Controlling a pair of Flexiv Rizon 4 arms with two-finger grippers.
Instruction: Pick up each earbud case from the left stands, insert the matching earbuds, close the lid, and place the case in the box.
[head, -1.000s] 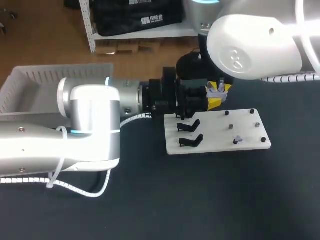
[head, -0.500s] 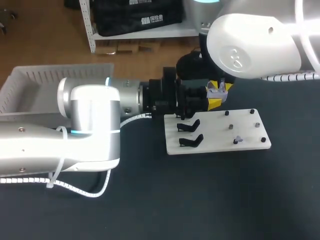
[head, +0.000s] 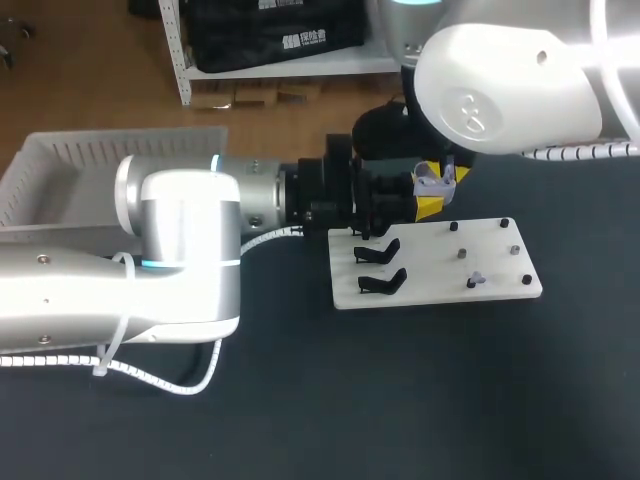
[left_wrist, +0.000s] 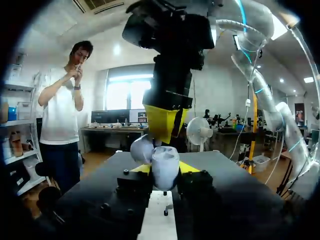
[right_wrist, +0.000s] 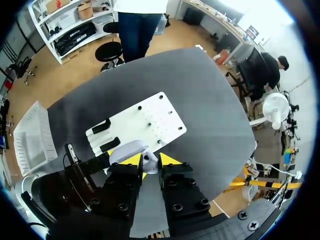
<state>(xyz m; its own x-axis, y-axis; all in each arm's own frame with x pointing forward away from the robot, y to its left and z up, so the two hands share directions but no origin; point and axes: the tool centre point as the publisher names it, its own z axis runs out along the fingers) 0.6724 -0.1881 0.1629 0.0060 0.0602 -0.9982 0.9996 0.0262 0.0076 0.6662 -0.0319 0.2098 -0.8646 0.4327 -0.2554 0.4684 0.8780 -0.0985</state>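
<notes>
A pale lavender earbud case sits between the yellow tips of my left gripper, which is shut on it, its lid swung open. In the head view my left gripper hovers just behind the white stand board. My right gripper comes down from above onto the case, shut on a small lavender piece that looks like an earbud. The wrist view shows the right gripper right over the case. Another earbud rests on the board.
Two black stands at the board's left end hold nothing. A white slatted bin sits at the table's far left, behind my left arm. Dark tabletop lies in front of the board.
My right gripper has shifted very slightly sideways with the small lavender piece. The left arm and the case have not moved.
</notes>
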